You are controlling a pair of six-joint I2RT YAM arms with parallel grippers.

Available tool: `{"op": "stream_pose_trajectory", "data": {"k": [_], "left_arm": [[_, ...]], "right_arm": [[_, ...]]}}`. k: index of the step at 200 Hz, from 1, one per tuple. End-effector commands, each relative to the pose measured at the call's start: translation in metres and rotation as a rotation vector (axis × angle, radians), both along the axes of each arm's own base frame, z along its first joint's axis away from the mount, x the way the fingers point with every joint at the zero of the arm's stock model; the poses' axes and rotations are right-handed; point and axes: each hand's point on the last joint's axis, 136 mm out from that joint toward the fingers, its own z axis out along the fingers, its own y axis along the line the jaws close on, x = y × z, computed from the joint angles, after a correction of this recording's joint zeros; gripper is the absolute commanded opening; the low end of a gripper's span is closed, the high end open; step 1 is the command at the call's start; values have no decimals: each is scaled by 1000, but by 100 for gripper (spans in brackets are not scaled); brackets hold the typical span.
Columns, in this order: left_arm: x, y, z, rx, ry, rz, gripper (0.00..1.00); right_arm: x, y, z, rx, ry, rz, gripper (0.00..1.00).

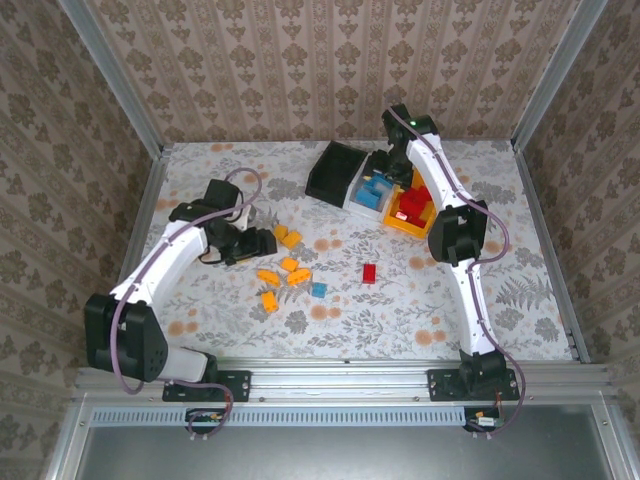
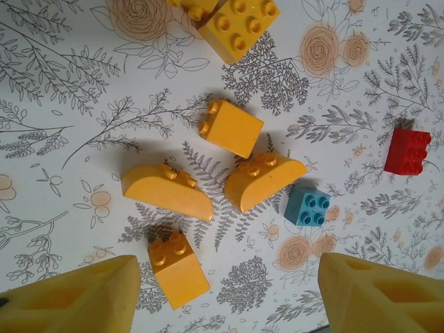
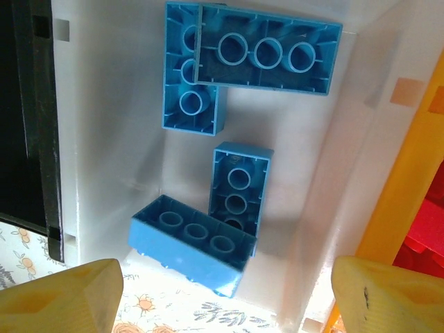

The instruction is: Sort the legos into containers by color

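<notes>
My right gripper [image 1: 386,168] [image 3: 222,305] hangs open over the white container [image 1: 356,203] [image 3: 111,139], which holds several blue legos [image 1: 375,192]. One blue brick [image 3: 194,243] lies tilted at the bin's near rim, apart from both fingers. The orange-yellow container [image 1: 405,226] [image 3: 409,173] holds red legos [image 1: 413,205] [image 3: 424,232]. The black container [image 1: 335,175] [image 3: 28,118] stands left of the white one. My left gripper [image 1: 266,243] [image 2: 225,298] is open and well above loose orange legos [image 1: 290,270]; an orange brick [image 2: 178,269] lies by its left finger [image 2: 76,298].
On the cloth lie a small blue brick [image 1: 319,290] [image 2: 307,207] and a red brick [image 1: 369,273] [image 2: 407,150]. Two more orange bricks [image 1: 288,238] [image 2: 239,26] sit further back. Walls close in the table on three sides.
</notes>
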Motion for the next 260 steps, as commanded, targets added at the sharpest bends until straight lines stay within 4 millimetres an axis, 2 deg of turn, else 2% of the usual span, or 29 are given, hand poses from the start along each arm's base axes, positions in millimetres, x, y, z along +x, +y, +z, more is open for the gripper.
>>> {"op": "stream_pose_trajectory", "data": {"k": [1,41,67,86,117,154,181,213,260], "left_arm": [[3,-4,3,10,-6,-17,70],[9,-12,-1,-2,-13,-29,70],[18,-20,-1,-20,-25,-41,70],[26,-28,-2,-35,-29,-52,70],[37,-39,-7,-71,-17,-64,70],[44,-48,-12,-95,-2,-83,70],[48,-51,-13,-103,2,-91,70],[49,-52,-13,-105,2,-97,70],[46,-50,-13,-100,6,-97,70]], "right_arm": [[0,0,18,25,-28,4,80],[-17,2,53,26,-59,65,80],[-44,10,66,-6,-47,142,81],[-69,18,65,-50,-32,188,81],[-119,36,43,-88,40,227,81],[-178,56,1,-144,152,287,81],[-209,67,-29,-163,227,316,81],[-225,63,-57,-202,292,319,81],[-228,61,-80,-222,334,326,77]]}}
